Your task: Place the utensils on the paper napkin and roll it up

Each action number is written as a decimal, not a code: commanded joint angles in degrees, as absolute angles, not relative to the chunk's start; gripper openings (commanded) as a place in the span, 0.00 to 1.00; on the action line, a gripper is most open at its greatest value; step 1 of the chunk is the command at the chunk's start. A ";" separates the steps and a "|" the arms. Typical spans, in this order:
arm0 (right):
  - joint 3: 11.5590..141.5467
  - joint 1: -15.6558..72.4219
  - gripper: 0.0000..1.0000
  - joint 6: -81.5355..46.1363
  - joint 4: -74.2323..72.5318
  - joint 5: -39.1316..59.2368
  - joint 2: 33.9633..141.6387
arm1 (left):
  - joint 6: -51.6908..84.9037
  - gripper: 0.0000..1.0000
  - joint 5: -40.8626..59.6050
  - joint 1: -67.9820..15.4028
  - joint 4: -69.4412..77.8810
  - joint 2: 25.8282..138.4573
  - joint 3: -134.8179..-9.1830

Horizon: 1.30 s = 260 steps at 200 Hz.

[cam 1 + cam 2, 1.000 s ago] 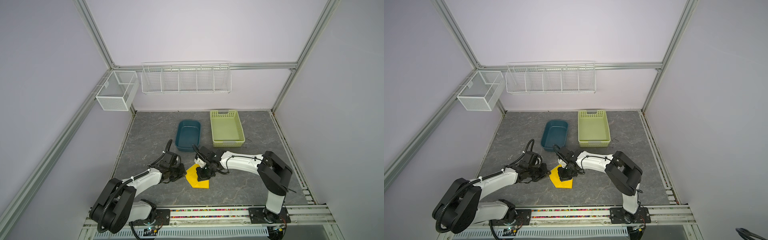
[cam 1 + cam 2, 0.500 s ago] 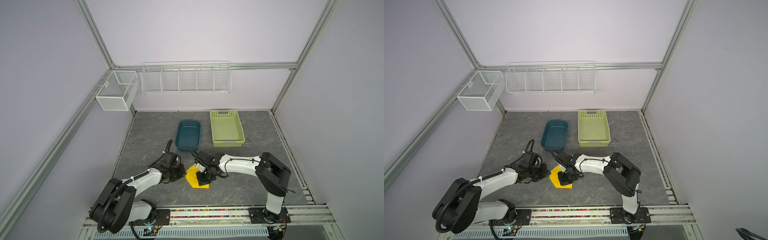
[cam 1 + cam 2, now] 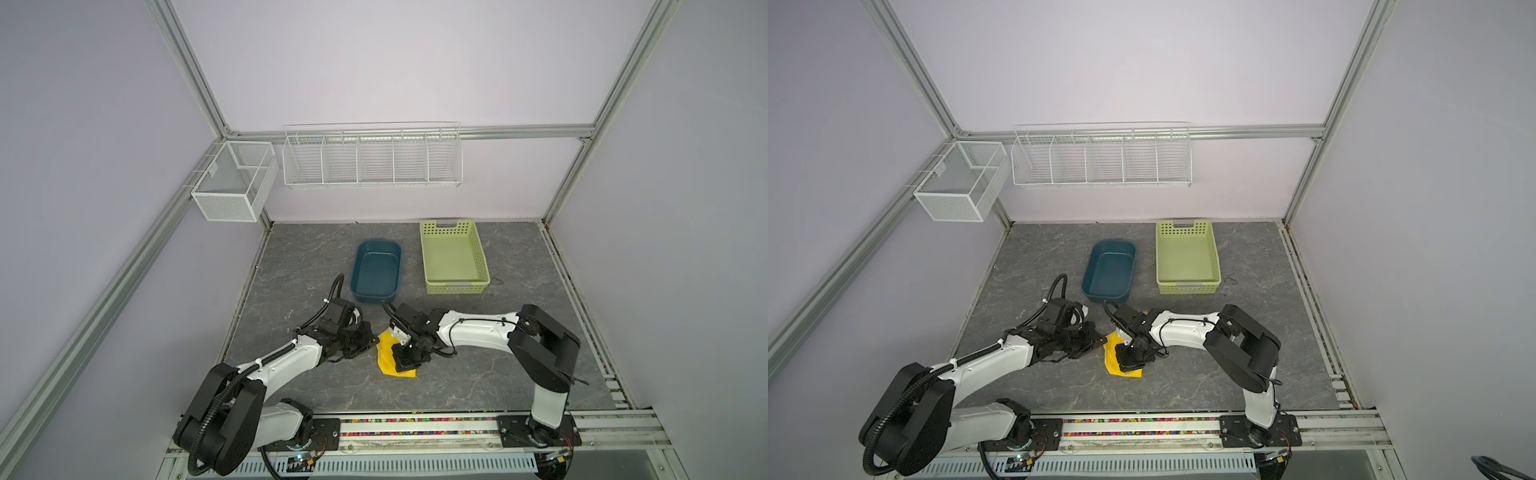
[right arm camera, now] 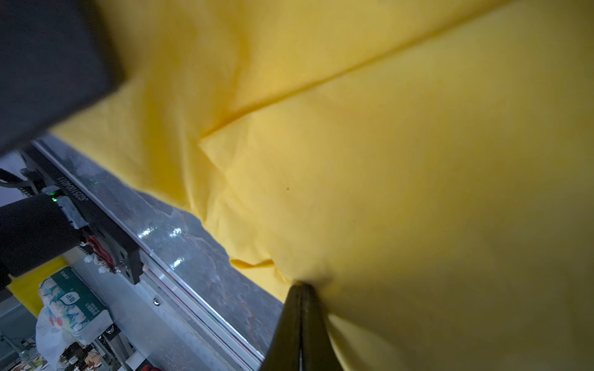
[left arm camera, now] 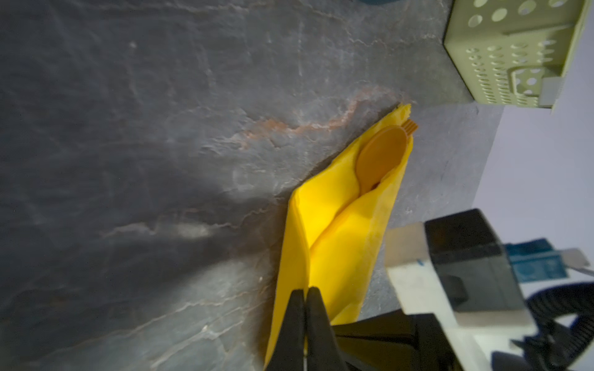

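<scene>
The paper napkin (image 3: 384, 355) (image 3: 1111, 360), bright yellow, lies folded into a long narrow wrap (image 5: 340, 244) near the front middle of the table. An orange spoon bowl (image 5: 381, 157) and fork tines (image 5: 411, 125) poke out of its far end; the knife is hidden. My left gripper (image 3: 375, 342) (image 5: 305, 290) is at the wrap's left edge, shut on a fold of the napkin. My right gripper (image 3: 405, 360) (image 3: 1129, 365) (image 4: 300, 284) sits on top of the wrap, shut, with the paper puckered at its tips. In the right wrist view the napkin (image 4: 385, 160) fills most of the picture.
A dark blue tub (image 3: 376, 272) and a pale green perforated basket (image 3: 453, 257) (image 5: 514, 54) stand behind the arms. Wire racks (image 3: 372, 160) hang on the back wall. The front rail (image 4: 180, 266) runs close to the napkin. The right arm's wrist (image 5: 450, 266) crowds the wrap.
My right gripper has moved a little toward the front edge with the napkin, and the visible yellow patch has narrowed. The left arm has moved a little to the right.
</scene>
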<state>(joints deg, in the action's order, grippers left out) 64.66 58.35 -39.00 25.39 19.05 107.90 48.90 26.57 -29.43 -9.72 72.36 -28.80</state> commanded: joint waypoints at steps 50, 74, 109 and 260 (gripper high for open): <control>59.86 58.65 0.07 -40.53 22.13 16.47 106.80 | 54.86 0.01 29.01 -34.64 -1.61 77.07 -31.50; 58.70 58.63 0.07 -41.12 20.68 16.58 106.07 | 56.66 0.01 28.49 -35.71 0.58 78.88 -31.25; 56.37 58.64 0.07 -42.26 18.30 16.36 103.72 | 57.31 0.01 27.75 -35.78 1.29 79.43 -31.11; 46.16 58.58 0.07 -44.41 8.38 16.46 97.95 | 60.65 0.01 33.54 -40.20 10.55 91.22 -34.98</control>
<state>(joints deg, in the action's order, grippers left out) 48.34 58.35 -43.72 7.60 18.00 98.26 58.50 31.55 -39.09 6.20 89.47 -32.71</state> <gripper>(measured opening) 0.069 0.047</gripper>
